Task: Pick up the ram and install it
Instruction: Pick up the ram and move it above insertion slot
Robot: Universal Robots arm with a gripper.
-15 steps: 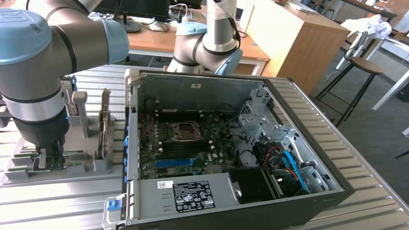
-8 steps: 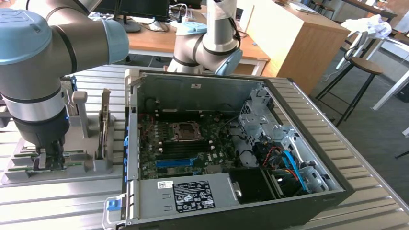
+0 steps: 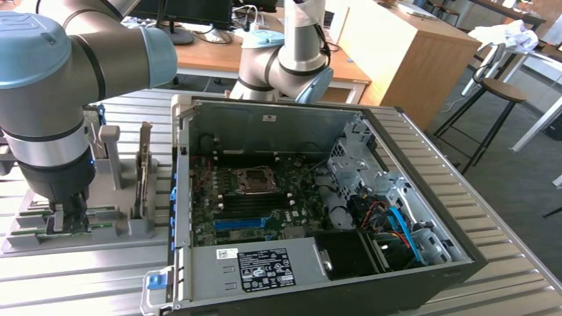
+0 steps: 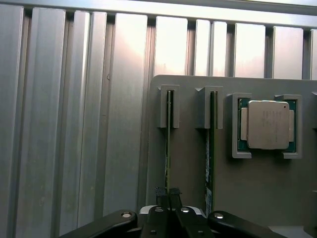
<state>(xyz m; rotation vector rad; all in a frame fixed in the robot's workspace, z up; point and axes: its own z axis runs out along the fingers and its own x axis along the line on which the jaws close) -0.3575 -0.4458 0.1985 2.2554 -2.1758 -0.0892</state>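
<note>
- Currently early in the task, by the look of it: grip made, nothing installed yet.
- Slatted metal table (image 4: 59, 124): spreads beneath the gripper and carries everything else.
- Computer case (image 3: 263, 125): lies open, well apart from the gripper, toward the exterior view's right.
- Motherboard (image 3: 255, 210): lies exposed inside the case, equally far from the gripper; memory slots too small to judge as full or empty.
- Arm (image 3: 52, 99): reaches straight down over the holder, outside the case.
- Grey holder (image 4: 188, 173): sits directly below the gripper, with upright slots and a shallow pocket.
- Gripper (image 4: 168, 194): pinched closed on the upper edge of the ram, fingertips pressed close on either side of the thin board.
- Ram (image 4: 168, 144): stands on edge in its holder slot, running straight away from the gripper, near end caught between the fingertips; looks seated in the slot, not yet lifted.
- Second stick (image 4: 209, 148): stands on edge in the neighbouring slot, just beside the gripper, untouched.
- Processor chip (image 4: 267, 124): rests in its pocket beyond the second stick, clear of the gripper.
- Progress, as a judgement: reach and grasp done; lifting out, carrying to the case and seating on the motherboard all outstanding.
</note>
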